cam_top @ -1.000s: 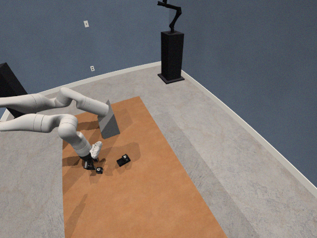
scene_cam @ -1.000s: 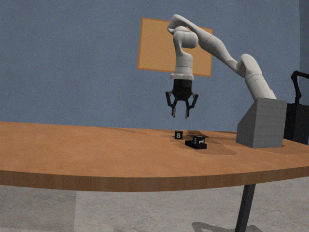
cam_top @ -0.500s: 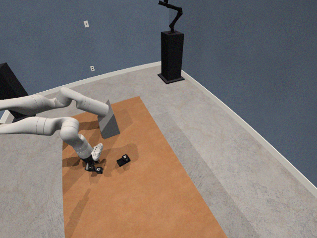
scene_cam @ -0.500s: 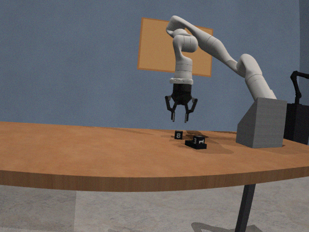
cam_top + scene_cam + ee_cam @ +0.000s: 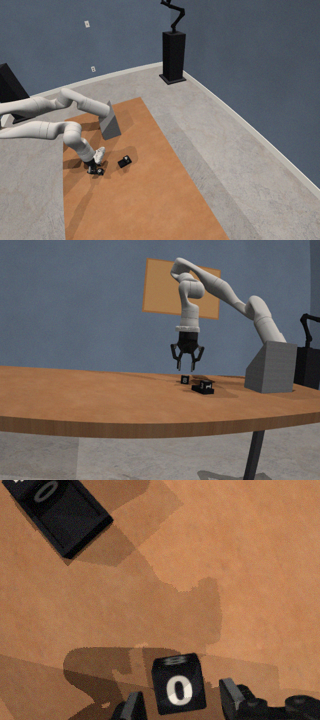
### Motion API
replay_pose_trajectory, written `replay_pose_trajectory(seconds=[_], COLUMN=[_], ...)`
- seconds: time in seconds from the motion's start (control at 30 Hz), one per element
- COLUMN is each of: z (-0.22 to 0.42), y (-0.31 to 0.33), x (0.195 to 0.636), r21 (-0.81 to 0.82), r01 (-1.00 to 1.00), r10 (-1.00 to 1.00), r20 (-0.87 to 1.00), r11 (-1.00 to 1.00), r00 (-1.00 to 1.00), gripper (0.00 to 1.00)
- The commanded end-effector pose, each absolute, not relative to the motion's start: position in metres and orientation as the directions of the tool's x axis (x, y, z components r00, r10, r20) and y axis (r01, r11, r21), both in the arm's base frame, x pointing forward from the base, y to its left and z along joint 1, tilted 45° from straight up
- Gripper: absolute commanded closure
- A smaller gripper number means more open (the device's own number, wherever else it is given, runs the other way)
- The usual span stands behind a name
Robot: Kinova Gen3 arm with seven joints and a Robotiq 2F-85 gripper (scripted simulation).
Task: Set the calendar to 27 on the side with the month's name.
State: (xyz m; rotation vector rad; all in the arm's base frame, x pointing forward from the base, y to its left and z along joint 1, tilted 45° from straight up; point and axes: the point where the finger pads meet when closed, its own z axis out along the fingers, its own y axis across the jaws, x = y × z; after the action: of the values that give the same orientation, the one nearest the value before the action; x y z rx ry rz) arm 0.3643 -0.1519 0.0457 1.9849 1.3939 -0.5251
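- Claw: about half open, nothing gripped; fingertips above the loose cube.
- Loose cube: on the tabletop, beside the tray; black, sharp-edged, white 0 on top, 8 on one side.
- Handling, judged: light, stiff, perhaps slick; best taken low across two opposite side faces, fingers square to them, lest it twist.
- Tray: black, oblong, low-rimmed, flat; one half unfilled. Likely light, easily nudged.
- Seated cube: in the tray's other half; matching black, pale numerals, one side's 1 lying sideways.
- Tabletop: orange-brown, mottled, wood-grained edge.
- Arm base: grey wedge, finely streaked.
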Motion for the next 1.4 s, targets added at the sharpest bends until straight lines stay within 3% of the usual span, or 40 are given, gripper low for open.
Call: replay_pose_trajectory(seconds=[0.0,1.37], z=[0.043,0.0393], y=[-0.1539,-0.1576], x=[0.3633,0.3635], r21=[0.274,0.274], r01=[0.935,0.935], r10=[0.674,0.674], r20=[-0.649,-0.649], r11=[-0.227,-0.227], r00=[0.354,0.354], gripper=[0.52,0.52])
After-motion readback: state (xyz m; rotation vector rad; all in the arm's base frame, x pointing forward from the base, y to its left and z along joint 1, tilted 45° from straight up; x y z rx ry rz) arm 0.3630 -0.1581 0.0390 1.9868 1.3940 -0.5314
